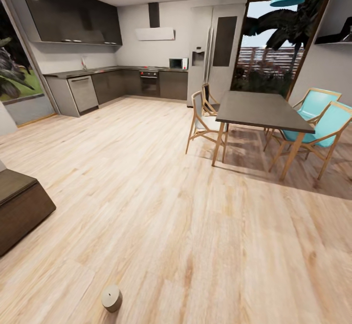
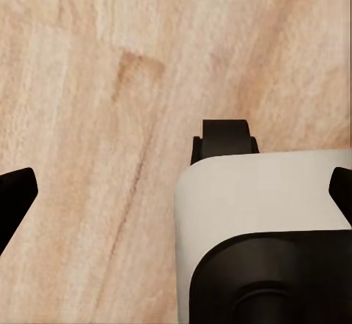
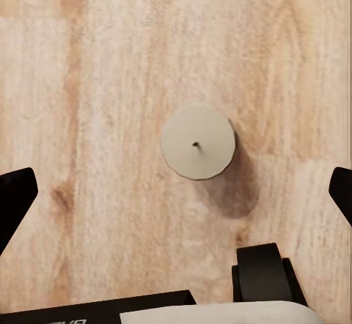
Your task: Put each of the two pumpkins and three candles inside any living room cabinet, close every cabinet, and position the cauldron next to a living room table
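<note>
The pale, matt wood-plank floor (image 1: 161, 216) runs through the whole open room, its boards straight-grained with darker knots. At its far edge stands the dark grey L-shaped kitchen run (image 1: 117, 82). To the right stands the tall dark rectangular dining table (image 1: 261, 111) on light wooden legs, with turquoise sling chairs (image 1: 325, 123) beside it. At the left edge of the floor sits a low dark-brown wooden block with a flat top (image 1: 19, 206); whether it is the cabinet cannot be told.

One small squat cream-beige round candle (image 1: 111, 298) stands upright on the floor at the near edge of the head view, well apart from all furniture. In the right wrist view the candle (image 3: 198, 141) lies below the right jaws (image 3: 176, 192), which are spread wide and hold nothing. The left jaws (image 2: 176, 192) are likewise spread over bare floor.

Handling estimate: light, rigid, waxy and somewhat slippery. Grip across the faceted side wall, at mid-height, clear of the short central wick.
</note>
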Robot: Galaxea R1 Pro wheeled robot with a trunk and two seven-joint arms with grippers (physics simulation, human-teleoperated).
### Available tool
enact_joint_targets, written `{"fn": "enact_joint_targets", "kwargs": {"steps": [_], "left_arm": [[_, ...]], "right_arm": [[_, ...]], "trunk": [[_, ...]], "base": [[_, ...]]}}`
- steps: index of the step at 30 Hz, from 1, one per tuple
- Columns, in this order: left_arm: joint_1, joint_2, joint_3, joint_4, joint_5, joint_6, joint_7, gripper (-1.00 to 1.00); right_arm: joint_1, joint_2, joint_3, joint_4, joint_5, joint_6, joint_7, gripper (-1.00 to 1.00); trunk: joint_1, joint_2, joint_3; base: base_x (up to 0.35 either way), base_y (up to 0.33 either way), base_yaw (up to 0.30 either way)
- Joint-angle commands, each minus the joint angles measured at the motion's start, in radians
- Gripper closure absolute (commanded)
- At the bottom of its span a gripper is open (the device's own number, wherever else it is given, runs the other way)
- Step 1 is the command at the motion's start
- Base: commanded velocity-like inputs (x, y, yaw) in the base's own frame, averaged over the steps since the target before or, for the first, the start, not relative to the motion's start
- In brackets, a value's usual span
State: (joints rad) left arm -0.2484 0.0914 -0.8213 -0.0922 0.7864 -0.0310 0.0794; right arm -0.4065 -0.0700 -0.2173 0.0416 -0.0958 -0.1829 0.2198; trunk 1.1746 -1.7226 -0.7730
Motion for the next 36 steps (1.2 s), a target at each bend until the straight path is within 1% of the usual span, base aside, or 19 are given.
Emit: {"fn": "enact_joint_targets", "kwargs": {"steps": [1,20,36], "left_arm": [[0.000,0.001,-0.009,-0.002,0.007,-0.001,0.005,-1.00],[0.000,0.001,-0.008,-0.003,0.008,0.000,0.007,-1.00],[0.000,0.002,-0.008,-0.003,0.007,0.001,0.005,-1.00]], "right_arm": [[-0.002,-0.001,-0.002,0.004,-0.010,-0.006,0.007,-1.00],[-0.002,-0.001,-0.002,0.004,-0.011,-0.006,0.007,-1.00],[-0.002,0.000,-0.002,0.004,-0.013,-0.008,0.009,-1.00]], "trunk": [[0.000,0.000,-0.001],[0.000,0.000,-0.001],[0.061,-0.112,-0.051]], "base": [[0.000,-0.035,0.000],[0.009,-0.023,0.000],[0.000,0.000,0.000]]}}
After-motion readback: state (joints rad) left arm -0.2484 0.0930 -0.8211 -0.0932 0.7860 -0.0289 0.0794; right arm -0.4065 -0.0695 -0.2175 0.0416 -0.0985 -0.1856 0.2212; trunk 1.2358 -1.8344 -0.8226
